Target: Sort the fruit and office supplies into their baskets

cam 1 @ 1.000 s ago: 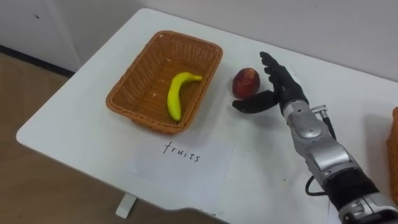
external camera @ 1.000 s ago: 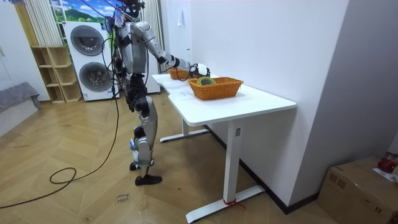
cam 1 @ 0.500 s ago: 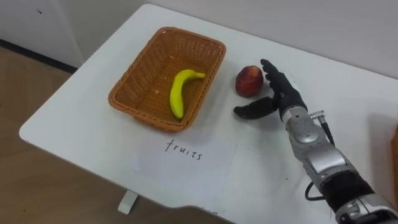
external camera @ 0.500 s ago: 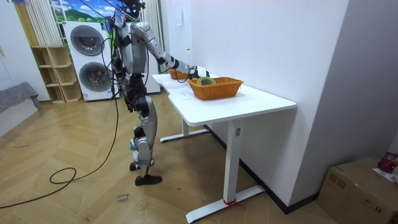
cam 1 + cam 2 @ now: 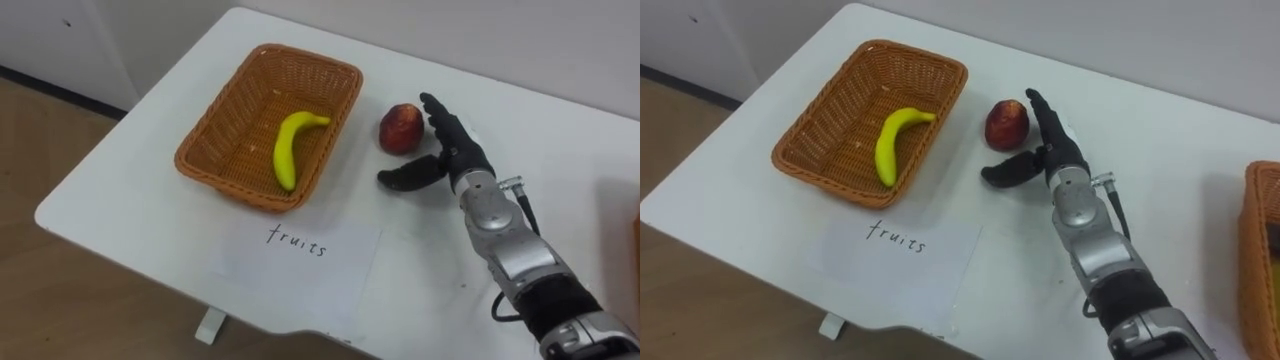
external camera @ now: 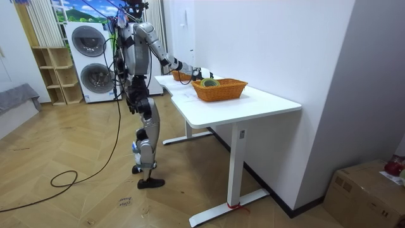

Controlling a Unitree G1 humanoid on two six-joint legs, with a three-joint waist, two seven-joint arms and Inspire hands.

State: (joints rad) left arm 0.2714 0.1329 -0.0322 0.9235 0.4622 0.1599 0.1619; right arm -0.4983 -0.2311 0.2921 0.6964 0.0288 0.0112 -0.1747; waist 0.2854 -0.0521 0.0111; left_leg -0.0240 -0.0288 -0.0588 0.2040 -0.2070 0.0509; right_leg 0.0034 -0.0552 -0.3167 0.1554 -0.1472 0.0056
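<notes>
Left eye view: bare worktop (image 5: pixel 130 190) surrounds the fruit basket (image 5: pixel 230 120); a red fruit (image 5: pixel 399 127) lies between the basket and the open right hand (image 5: pixel 460 158), whose straight fingers are just beside it.

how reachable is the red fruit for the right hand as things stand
Probably yes: the open right hand lies close beside the red fruit, thumb spread towards it, nothing standing between them.

fruit basket (image 5: pixel 228 128): rough woven wicker | banana (image 5: pixel 288 148) inside basket: smooth, glossy | worktop (image 5: pixel 150 210): smooth matt white | label (image 5: pixel 295 252) beside basket: paper
</notes>
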